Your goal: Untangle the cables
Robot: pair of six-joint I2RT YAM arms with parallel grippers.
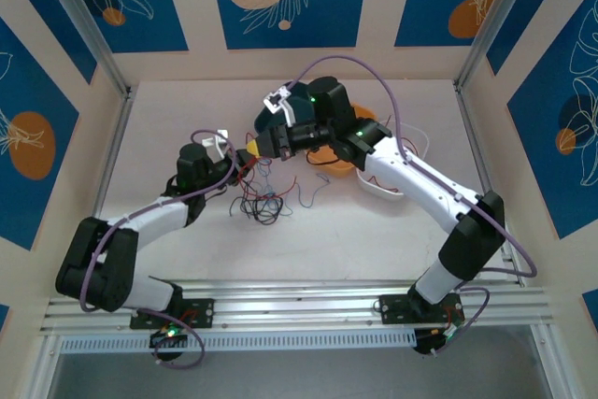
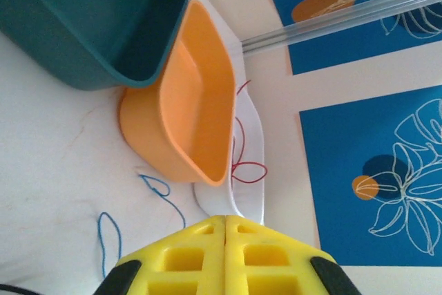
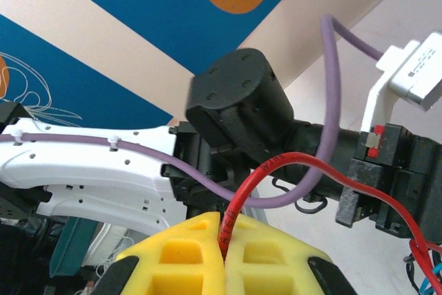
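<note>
Yellow fingers (image 3: 197, 229) of the right gripper (image 3: 222, 231) sit nearest the lens in the right wrist view. They are pressed together and pinch a red cable (image 3: 297, 164), which climbs out of the seam and bends away to the right. The left gripper (image 2: 224, 224) is also closed, finger against finger. No wire shows in its seam, so I cannot tell if it holds anything. From above, most of the cables (image 1: 262, 203) lie as one small knot of red, black and blue loops on the table (image 1: 374, 231), just under the place where both wrists meet. A few strands already lie apart from it: a blue wire (image 2: 107, 240) curls alone on the white surface, and a red loop (image 2: 245, 169) rests inside the white tray (image 2: 254, 191) beside the orange bin (image 2: 197, 101). I judge the work to be in an early or middle stage, with one cable being drawn out and the main knot not yet opened. Some things are hard to read. The wrists cover the exact spot of the grip from above, the red cable's far end is cut off at the picture edge, and the number of wires in the knot is too fine to count. The teal bin (image 2: 83, 25) shows no content from this angle.
</note>
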